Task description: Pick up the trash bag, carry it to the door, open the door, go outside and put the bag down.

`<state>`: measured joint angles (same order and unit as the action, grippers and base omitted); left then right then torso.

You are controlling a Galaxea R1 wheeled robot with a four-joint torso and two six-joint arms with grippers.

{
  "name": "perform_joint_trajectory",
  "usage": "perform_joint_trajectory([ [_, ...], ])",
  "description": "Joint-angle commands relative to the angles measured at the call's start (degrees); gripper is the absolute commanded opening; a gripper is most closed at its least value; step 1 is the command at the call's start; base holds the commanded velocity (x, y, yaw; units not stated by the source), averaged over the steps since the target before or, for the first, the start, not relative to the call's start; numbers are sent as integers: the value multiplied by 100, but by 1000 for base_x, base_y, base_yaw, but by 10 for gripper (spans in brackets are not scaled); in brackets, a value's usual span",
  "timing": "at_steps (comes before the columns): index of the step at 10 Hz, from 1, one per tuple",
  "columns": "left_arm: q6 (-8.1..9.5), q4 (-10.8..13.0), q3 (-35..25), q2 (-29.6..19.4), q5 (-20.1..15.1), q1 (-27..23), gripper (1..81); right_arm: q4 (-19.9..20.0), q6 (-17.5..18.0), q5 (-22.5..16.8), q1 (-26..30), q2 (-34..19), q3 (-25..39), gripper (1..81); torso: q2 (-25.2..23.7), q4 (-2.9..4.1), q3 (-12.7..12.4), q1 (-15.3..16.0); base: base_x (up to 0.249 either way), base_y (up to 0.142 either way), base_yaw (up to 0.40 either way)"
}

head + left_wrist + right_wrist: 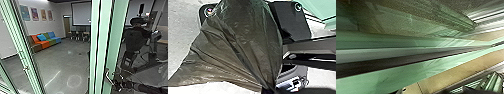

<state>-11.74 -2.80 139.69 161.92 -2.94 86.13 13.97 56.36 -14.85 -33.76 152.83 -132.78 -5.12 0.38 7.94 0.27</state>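
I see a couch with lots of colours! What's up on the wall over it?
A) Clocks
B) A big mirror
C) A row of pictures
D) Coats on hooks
C: pictures hang in a row on the pale wall, higher up than the couch with its orange, green and blue parts.

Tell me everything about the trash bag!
The trash bag is dark brownish-gray and a bit shiny, like thin plastic. It is baggy and wrinkly, with long folds fanning out from one bunched spot. Near the left wrist, it hides part of the robot's dark plate. What touches the bunched spot is too dark to tell.
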Motion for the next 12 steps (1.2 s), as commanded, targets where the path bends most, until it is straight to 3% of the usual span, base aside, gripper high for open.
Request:
perform_joint_trajectory([
  [1,-4,-45,-47,-80,-374,-241,10,-149,191,-220,646,-295,-379,811,0,0,0,0,87,0,0],
  [3,-4,-45,-47,-80,-374,-241,10,-167,191,-238,637,-356,-406,811,2,2,0,2,87,0,0],
  [6,-4,-36,-47,-71,-374,-241,10,-588,200,-238,549,-576,-397,811,11,2,5,11,24,0,0],
  [12,-4,-36,-47,-62,-374,-241,10,-764,183,-247,734,-1304,-11,811,19,13,9,22,0,0,0],
])
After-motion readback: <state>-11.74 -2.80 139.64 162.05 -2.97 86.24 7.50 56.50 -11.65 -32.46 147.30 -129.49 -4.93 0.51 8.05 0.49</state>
